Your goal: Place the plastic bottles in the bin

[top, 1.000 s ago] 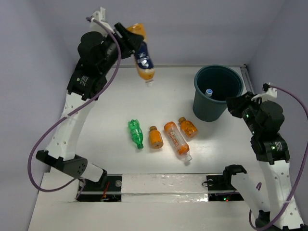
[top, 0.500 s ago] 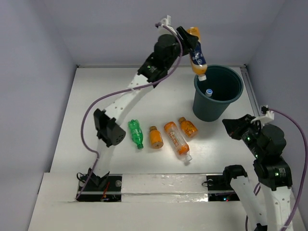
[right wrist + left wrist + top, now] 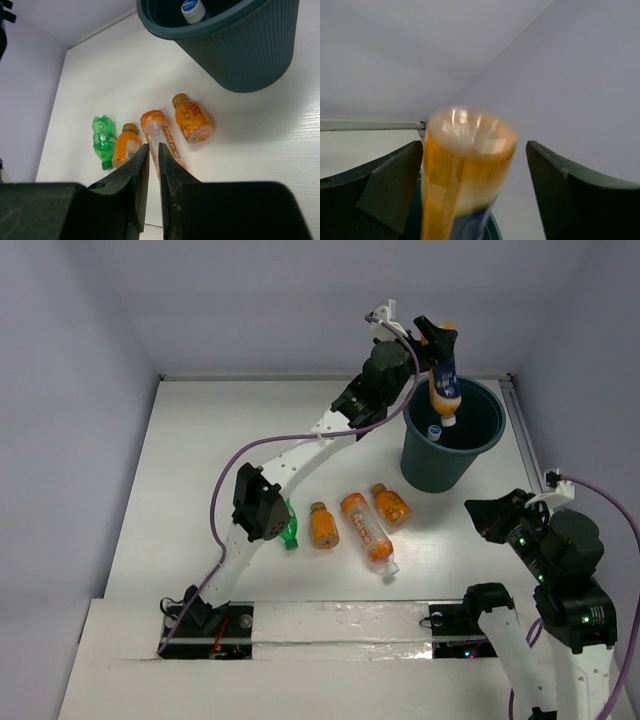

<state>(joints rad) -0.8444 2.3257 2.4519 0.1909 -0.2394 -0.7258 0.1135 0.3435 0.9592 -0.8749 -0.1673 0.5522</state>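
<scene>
Top external showed the left arm stretched far across the table [image 3: 200, 440] to the bin [image 3: 428, 472]. The left gripper [image 3: 440, 338] was right above the bin's open top. A blue-labelled orange bottle [image 3: 445, 392] hung under it, cap down, with the cap just inside the rim. In the left wrist view this bottle looked blurry. The two fingers [image 3: 385, 185] were spread wider than the bottle, with a gap on one side, so they were not squeezing it.

A white and blue cap [image 3: 434, 430] of another bottle showed inside the bin.

Four bottles lay on the table in a row near the bin. The green bottle [image 3: 289, 528] was partly hidden behind the left arm. Next came the first stubby orange bottle [image 3: 323, 524], then the long orange bottle [image 3: 367, 530]. The second stubby orange bottle [image 3: 391, 504] lay closest to the bin.

The right gripper [image 3: 472, 508] was near the bin and touched nothing. In the right wrist view its fingers [image 3: 137, 165] were almost together, with only a thin slit and nothing in it.
</scene>
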